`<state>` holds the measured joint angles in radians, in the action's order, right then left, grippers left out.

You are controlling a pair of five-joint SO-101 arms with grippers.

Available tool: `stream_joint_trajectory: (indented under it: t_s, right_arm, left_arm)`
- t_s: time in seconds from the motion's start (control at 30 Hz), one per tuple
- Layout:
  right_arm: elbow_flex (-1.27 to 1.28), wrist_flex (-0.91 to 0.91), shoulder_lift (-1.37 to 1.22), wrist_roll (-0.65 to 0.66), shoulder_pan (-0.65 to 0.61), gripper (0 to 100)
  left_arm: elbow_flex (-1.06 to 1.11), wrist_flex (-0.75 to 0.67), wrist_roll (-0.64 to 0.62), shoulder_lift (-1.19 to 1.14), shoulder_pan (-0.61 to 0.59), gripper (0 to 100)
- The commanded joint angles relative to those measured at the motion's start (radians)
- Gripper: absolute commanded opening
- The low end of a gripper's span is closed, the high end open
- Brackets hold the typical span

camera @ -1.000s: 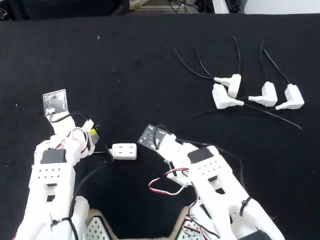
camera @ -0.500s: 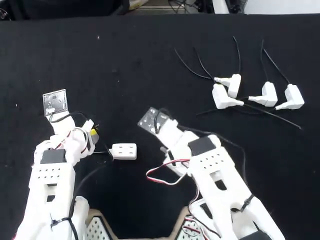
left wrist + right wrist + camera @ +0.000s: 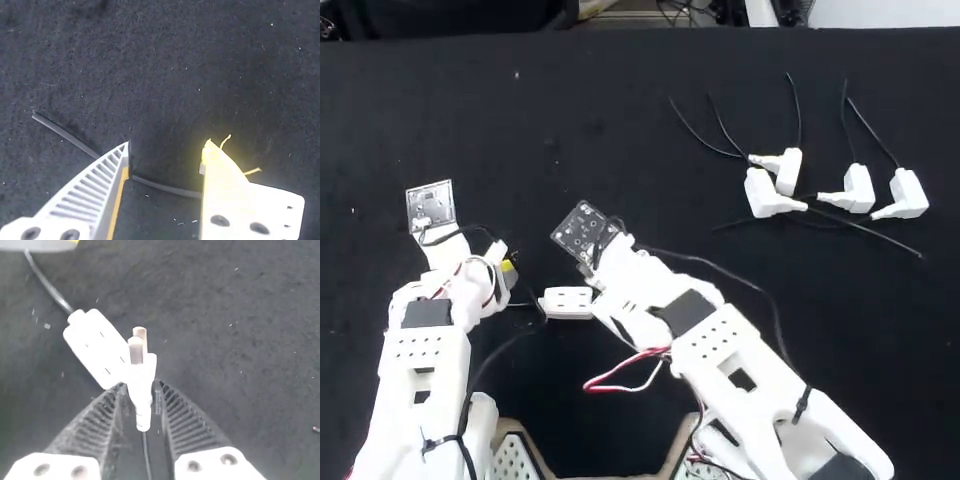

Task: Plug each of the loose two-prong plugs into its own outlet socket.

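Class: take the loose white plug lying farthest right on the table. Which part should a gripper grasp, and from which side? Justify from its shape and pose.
Grip the blocky white body of the rightmost plug, probably from above, closing across its width. It lies flat, apart from its neighbours; its tapered end points near-left and its thin cord leaves the far end, so both stay free.

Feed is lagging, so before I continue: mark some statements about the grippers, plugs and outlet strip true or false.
The right gripper holds a two-prong plug. True.
That plug is seated in the outlet strip. False: its prongs are bare, beside the strip.
Four loose plugs lie on the table. True.
The left gripper is shut on the black cable. False: it is open, astride the cable.
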<state>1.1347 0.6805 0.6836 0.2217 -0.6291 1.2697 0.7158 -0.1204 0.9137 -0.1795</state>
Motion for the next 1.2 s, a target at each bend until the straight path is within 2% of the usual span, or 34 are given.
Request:
stream_joint_trajectory:
  t_s: [0.0,0.3,0.47,0.57,0.7,1.17]
  right_arm:
    - [0.050,-0.101,0.024,-0.025,-0.014,1.1]
    - [0.225,-0.218,0.180,-0.083,-0.011,1.1]
    - [0.225,-0.218,0.199,-0.084,-0.014,1.1]
    - [0.219,-0.227,0.180,-0.084,-0.054,1.1]
    - [0.225,-0.278,0.133,-0.084,-0.126,1.1]
    - [0.220,-0.333,0.120,-0.084,-0.127,1.1]
  left_arm:
    - [-0.013,-0.014,-0.014,0.020,-0.001,23]
    - [-0.185,-0.015,-0.015,0.017,0.058,23]
    - [-0.156,-0.009,-0.170,0.020,0.067,23]
    - [-0.153,-0.008,-0.175,0.020,0.074,23]
    - [-0.145,-0.012,-0.170,0.021,0.166,23]
    - [-0.076,-0.052,-0.167,0.021,0.280,23]
